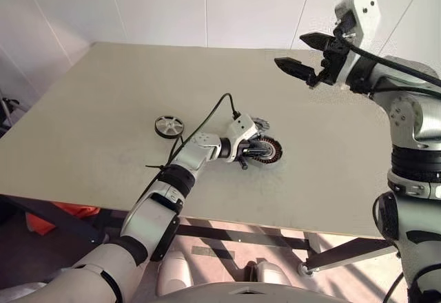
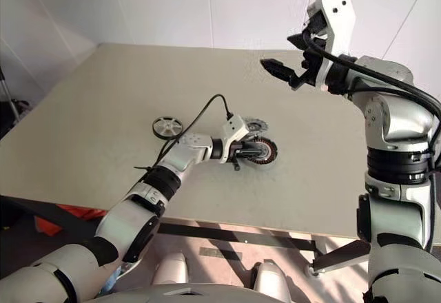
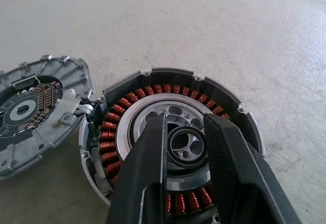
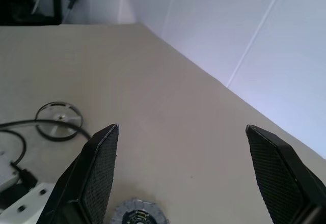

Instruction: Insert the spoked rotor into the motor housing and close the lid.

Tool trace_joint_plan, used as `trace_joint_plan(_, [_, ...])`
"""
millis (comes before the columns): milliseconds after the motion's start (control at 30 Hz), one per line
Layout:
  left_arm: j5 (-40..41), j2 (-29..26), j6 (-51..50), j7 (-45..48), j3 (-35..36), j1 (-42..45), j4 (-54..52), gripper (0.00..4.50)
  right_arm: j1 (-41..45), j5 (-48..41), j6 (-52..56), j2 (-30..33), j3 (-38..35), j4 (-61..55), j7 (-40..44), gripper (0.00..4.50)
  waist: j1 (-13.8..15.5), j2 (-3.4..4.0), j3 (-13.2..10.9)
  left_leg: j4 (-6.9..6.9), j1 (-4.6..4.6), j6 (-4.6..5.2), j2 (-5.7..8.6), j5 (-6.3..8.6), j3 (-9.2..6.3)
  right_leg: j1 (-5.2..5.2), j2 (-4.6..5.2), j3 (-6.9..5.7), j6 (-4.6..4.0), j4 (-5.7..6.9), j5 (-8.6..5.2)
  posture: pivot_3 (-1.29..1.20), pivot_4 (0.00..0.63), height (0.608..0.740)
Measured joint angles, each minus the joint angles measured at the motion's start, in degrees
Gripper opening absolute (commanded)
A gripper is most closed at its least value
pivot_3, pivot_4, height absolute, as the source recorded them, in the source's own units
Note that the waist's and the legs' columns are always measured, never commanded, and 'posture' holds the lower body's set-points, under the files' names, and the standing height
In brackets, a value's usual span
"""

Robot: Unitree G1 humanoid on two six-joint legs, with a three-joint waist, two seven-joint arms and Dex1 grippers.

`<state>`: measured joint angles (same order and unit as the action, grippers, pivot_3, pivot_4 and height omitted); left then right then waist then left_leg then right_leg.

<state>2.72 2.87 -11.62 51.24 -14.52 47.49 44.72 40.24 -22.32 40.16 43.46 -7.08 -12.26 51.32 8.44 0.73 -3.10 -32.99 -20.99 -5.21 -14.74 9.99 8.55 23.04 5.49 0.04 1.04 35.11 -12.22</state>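
The motor housing [image 1: 270,150] lies flat on the table, right of centre, its ring of red-copper windings [image 3: 147,90] showing. My left gripper [image 3: 184,121] reaches into it from above and is shut on the round hub [image 3: 184,145] at its centre. The lid [image 3: 35,112], a grey disc with a circuit board inside, lies touching the housing's far side [image 1: 260,122]. The spoked rotor [image 1: 167,126] lies by itself on the table to the left. High over the table's right part, my right gripper [image 1: 291,50] is open and holds nothing.
The beige table [image 1: 103,110] has a near edge just below my left forearm. A black cable [image 1: 210,113] arcs from the left wrist over the tabletop. White walls [image 1: 207,7] stand close behind the table. An orange object [image 1: 69,212] lies under the near left edge.
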Motion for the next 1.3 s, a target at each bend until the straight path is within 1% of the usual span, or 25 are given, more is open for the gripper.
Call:
trace_joint_plan(67, [-0.07,-0.38,0.06,-0.04,0.11,0.04,0.18,0.99,-4.50,-0.25,-3.06,2.63,1.12,-1.48,4.31,4.50,0.26,0.03,0.00,-0.04,0.00,0.02,0.07,0.01,0.04,0.00,0.07,0.01,0.01,-0.03,0.00,0.00,0.000,0.740])
trace_joint_plan(133, [-0.10,-0.32,0.07,-0.03,0.12,0.04,0.25,0.99,-6.06,-0.14,-4.82,4.40,1.23,-1.45,6.34,4.50,0.26,0.03,0.00,-0.09,0.01,0.03,0.15,0.00,0.04,0.00,0.17,0.02,0.05,0.01,0.03,0.00,0.000,0.740])
trace_joint_plan(233, [-0.12,0.39,0.16,-0.02,0.11,0.05,0.31,0.99,-7.70,1.97,-8.50,7.07,2.37,-1.03,7.94,4.50,0.25,0.03,0.00,-0.12,0.13,0.08,0.17,-0.03,0.04,-0.10,0.22,0.02,0.07,0.06,0.04,0.00,0.000,0.740])
trace_joint_plan(300, [-0.13,0.76,0.24,-0.04,0.11,0.28,0.56,0.99,-10.40,5.00,-11.70,8.35,4.82,0.83,8.34,4.50,0.25,0.02,0.00,-0.12,0.17,0.11,0.17,-0.05,0.04,-0.19,0.24,0.00,0.07,0.07,0.04,0.00,0.000,0.740])
trace_joint_plan(433, [-0.13,1.06,0.33,-0.09,0.12,0.78,1.07,0.99,-15.31,9.33,-15.36,8.37,8.74,5.75,8.76,4.50,0.21,0.05,0.02,-0.11,0.09,0.20,0.34,-0.08,0.04,-0.09,0.36,0.02,0.08,0.09,0.05,0.00,0.000,0.740])
trace_joint_plan(533, [-0.13,1.34,0.34,-0.09,0.12,0.79,1.17,0.99,-17.30,11.67,-18.14,8.37,10.40,8.64,9.34,4.50,0.20,0.05,0.01,-0.10,-0.01,0.34,0.52,-0.05,0.04,-0.02,0.56,-0.01,0.09,0.08,0.05,0.00,0.000,0.740])
trace_joint_plan(733, [-0.13,1.45,0.38,-0.11,0.15,0.79,1.24,0.99,-18.63,15.37,-21.75,8.37,11.52,13.17,9.46,4.50,0.18,0.04,0.01,-0.19,-0.14,0.88,0.95,0.11,0.06,-0.03,0.91,0.01,0.10,0.01,0.05,0.00,0.000,0.740])
trace_joint_plan(900, [-0.21,2.50,0.98,-0.89,0.25,1.43,2.86,0.99,-18.76,15.90,-22.27,8.29,12.08,13.27,9.30,4.50,0.20,0.03,0.00,-0.19,-0.15,0.92,0.95,0.10,0.06,-0.04,0.92,0.00,0.12,0.01,0.06,0.00,0.000,0.740])
trace_joint_plan(1100, [-0.31,4.23,3.11,-2.97,0.90,4.66,7.19,0.99,-18.58,16.14,-22.09,7.55,12.17,13.27,8.17,4.50,0.18,0.03,0.00,-0.20,-0.15,0.98,0.95,0.06,0.06,-0.04,0.92,0.00,0.15,0.00,0.07,0.00,0.000,0.740])
trace_joint_plan(1200, [-0.49,4.24,4.29,-2.99,1.36,5.69,9.13,1.75,-18.58,16.50,-21.98,7.43,12.24,13.27,7.65,4.50,0.18,0.03,0.00,-0.19,-0.15,0.99,0.95,0.05,0.06,-0.04,0.92,0.00,0.17,0.00,0.08,0.00,0.000,0.740])
trace_joint_plan(1300, [-0.89,4.24,4.92,-3.11,1.41,5.77,10.13,2.71,-18.52,16.58,-21.94,7.07,12.24,13.27,7.03,4.50,0.20,0.03,0.00,-0.19,-0.17,1.01,0.97,0.05,0.06,-0.04,0.93,0.00,0.18,-0.02,0.09,0.00,0.000,0.740])
